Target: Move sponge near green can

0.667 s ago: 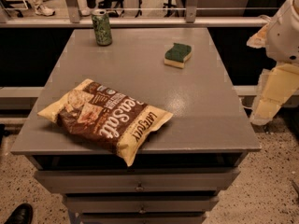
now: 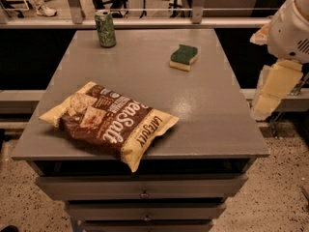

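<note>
The sponge [image 2: 183,57], dark green on top with a pale yellow base, lies flat on the grey table [image 2: 203,110] at the back right. The green can [image 2: 105,29] stands upright at the table's back left edge, well apart from the sponge. My gripper [image 2: 271,93], pale yellow under a white arm housing [image 2: 292,28], hangs beyond the table's right edge, to the right of the sponge and nearer the camera. It touches nothing.
A large brown and yellow chip bag [image 2: 112,122] lies on the front left of the table. Drawers [image 2: 142,192] sit under the tabletop. A rail [image 2: 145,11] and people's legs are behind the table. The floor is speckled.
The arm and gripper have shifted slightly left, toward the table's right edge. The sponge, can and bag have not moved.
</note>
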### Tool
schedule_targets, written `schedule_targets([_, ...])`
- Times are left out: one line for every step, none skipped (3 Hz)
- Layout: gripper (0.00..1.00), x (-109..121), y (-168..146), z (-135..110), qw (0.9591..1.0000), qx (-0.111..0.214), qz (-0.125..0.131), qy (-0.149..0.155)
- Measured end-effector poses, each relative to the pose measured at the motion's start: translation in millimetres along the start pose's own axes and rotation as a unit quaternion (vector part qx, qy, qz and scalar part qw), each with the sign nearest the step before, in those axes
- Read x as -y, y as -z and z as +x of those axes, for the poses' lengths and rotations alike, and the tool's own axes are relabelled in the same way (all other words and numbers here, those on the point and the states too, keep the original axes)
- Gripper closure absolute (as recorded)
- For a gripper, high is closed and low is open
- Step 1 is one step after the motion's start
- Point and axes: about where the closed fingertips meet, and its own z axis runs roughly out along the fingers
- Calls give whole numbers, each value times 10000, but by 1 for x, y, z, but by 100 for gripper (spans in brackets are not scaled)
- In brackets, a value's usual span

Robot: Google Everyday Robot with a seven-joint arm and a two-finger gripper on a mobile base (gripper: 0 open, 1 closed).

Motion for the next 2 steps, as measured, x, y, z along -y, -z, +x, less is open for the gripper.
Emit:
schedule_targets([0, 51, -22, -15, 9986, 384, 303, -183])
schedule_targets([0, 105, -52, -28, 9941, 815, 519, -485])
